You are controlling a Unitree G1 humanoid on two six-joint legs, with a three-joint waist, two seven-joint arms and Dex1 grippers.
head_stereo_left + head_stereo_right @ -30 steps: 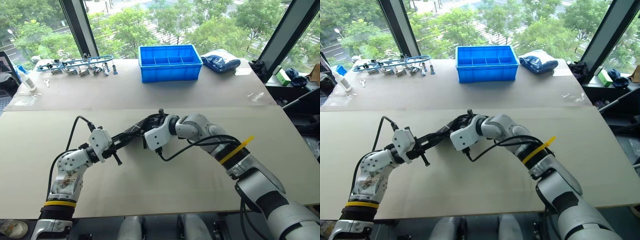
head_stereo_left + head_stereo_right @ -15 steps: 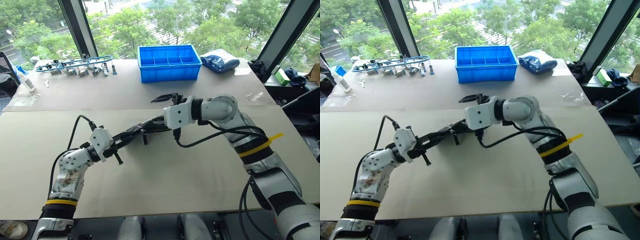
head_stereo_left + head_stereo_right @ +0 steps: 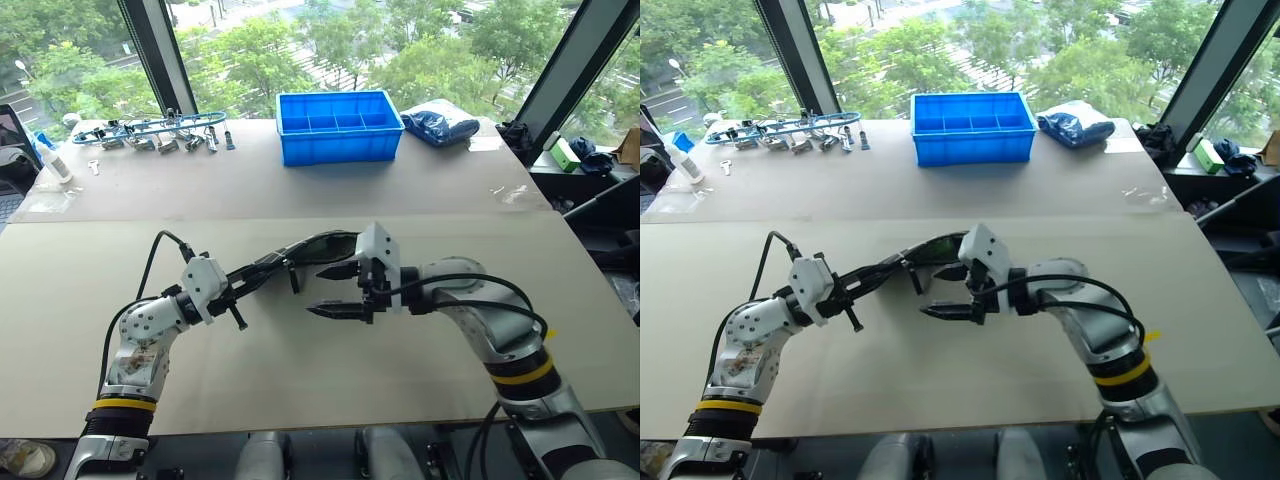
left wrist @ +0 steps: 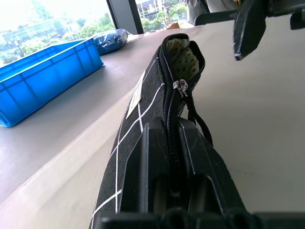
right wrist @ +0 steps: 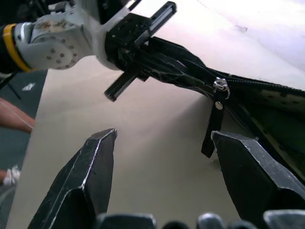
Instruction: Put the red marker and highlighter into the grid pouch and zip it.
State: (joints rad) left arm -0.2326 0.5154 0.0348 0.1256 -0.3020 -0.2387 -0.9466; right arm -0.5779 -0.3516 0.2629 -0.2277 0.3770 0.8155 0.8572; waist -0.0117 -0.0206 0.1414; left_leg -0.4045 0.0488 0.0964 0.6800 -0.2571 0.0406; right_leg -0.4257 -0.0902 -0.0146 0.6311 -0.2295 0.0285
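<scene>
The right gripper (image 3: 335,291) has left the one black white-gridded fabric pouch (image 3: 290,258), jaws wide, at its 5 o'clock; left gripper (image 3: 243,284) stays clamped on its end.

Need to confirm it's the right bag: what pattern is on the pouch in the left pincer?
Black with thin white grid lines on the grid pouch, clearest in the left wrist view.

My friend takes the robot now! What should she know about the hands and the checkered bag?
Left gripper: shut on one end of the black fabric grid pouch with white lines, holding it above the table.
Right gripper: open, empty, beside the pouch's open end.
Zipper pull with black strap: partway along; the far end gapes open.
Red marker and highlighter: cannot tell whether they are inside.
Left: check the pens, then grab the pull and zip shut.
</scene>
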